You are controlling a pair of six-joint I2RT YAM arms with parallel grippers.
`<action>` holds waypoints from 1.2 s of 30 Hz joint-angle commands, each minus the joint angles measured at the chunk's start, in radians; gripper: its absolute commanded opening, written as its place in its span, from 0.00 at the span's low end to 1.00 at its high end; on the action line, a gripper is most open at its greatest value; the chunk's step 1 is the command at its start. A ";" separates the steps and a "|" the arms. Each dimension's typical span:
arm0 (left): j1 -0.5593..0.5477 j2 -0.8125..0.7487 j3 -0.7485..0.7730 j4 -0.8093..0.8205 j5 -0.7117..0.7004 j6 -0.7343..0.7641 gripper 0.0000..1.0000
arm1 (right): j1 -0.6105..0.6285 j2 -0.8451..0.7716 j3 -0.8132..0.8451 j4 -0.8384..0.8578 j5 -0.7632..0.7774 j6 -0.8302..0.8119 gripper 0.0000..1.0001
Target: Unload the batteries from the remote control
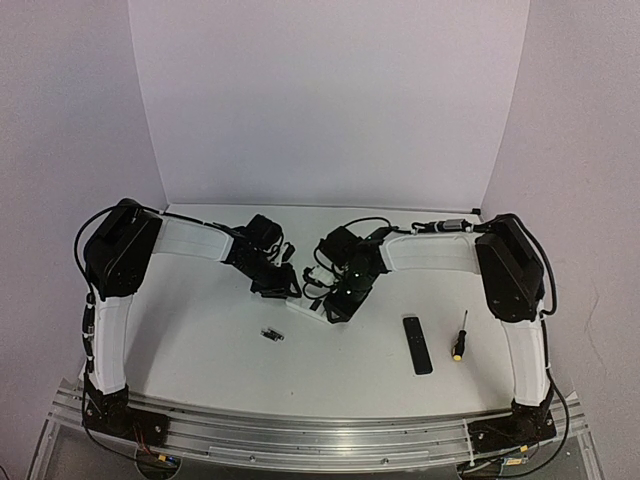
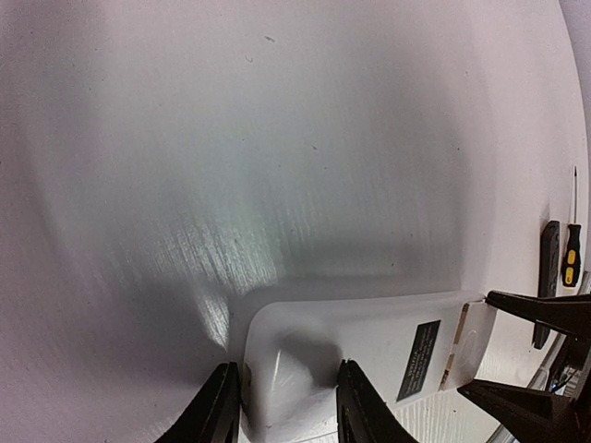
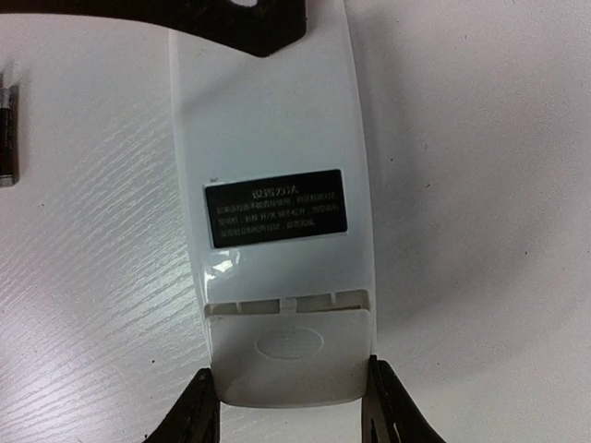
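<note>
Gleaming table point(image 1: 195, 335), lilac walls point(image 1: 330, 100), remote control point(image 3: 277, 185)

White remote control point(image 3: 277, 138) lying back-up on a pale table point(image 3: 480, 185), with a black label point(image 3: 275, 209) mid-body and the battery cover point(image 3: 290, 355) partly open at the near end. The right gripper point(image 3: 294, 406) has its fingers either side of that end, seemingly touching both edges. One dark battery point(image 3: 7, 134) lies at the left edge.

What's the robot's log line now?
white rectangular plastic remote control: back up; right gripper: grips one end; left gripper: other end; dark cylindrical battery: loose

Glossy white plastic remote control point(image 3: 277, 138) on shiny, wood-grained white table point(image 3: 92, 305).
</note>
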 commanded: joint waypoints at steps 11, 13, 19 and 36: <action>-0.011 0.026 -0.020 -0.079 -0.010 0.027 0.35 | 0.006 0.011 0.023 -0.039 0.083 0.021 0.22; -0.011 0.030 -0.015 -0.080 -0.011 0.030 0.35 | 0.006 0.006 0.019 -0.042 0.086 0.021 0.22; -0.011 0.037 -0.007 -0.082 -0.014 0.033 0.35 | 0.006 0.000 0.017 -0.048 0.097 0.025 0.22; -0.011 0.044 0.008 -0.084 -0.011 0.039 0.36 | 0.007 -0.033 0.001 -0.055 0.102 -0.003 0.20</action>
